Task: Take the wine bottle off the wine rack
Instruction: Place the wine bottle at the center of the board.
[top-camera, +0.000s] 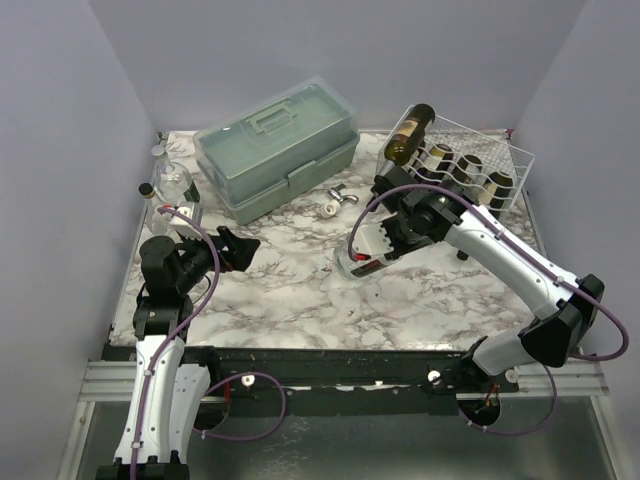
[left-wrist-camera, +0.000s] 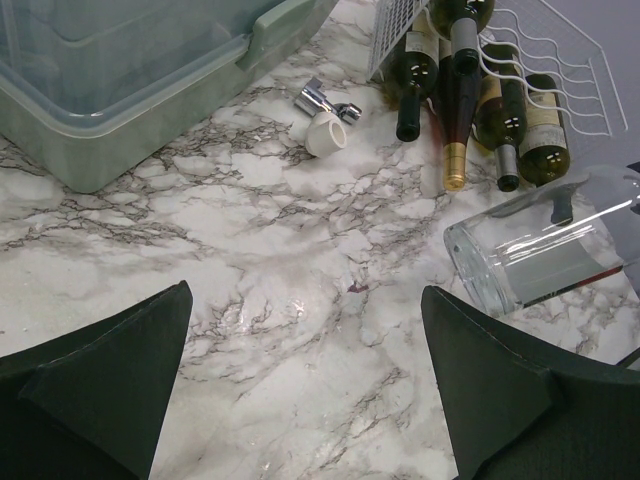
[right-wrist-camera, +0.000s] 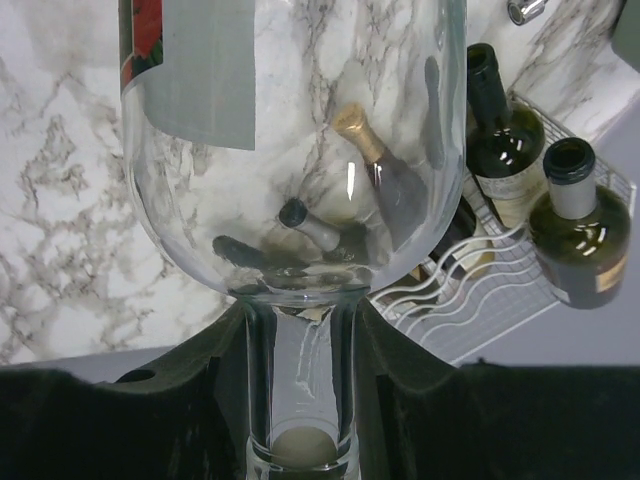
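Right gripper (right-wrist-camera: 300, 345) pinching the smooth neck of the clear wine bottle (right-wrist-camera: 300, 150), elbow bent, wrist low over the veined marble table (top-camera: 300, 290). Bottle off the rack. At 1 o'clock, white thin-wire wine rack (top-camera: 505, 165), wavy cradles, dark glossy bottles (top-camera: 412, 135). At 9 o'clock, left gripper (left-wrist-camera: 305, 340) spread wide, arm folded.

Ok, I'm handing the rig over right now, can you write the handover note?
Left gripper: open, empty, over the marble table on the left side.
Right gripper: shut on the neck of the clear bottle.
Clear bottle: off the wine rack, lying on its side low over mid-table; whether it touches the table is not clear.
Rack: back right; several dark bottles lie in it.
Done: one bottle lifted clear of the rack.
Left: probably set it down and release.
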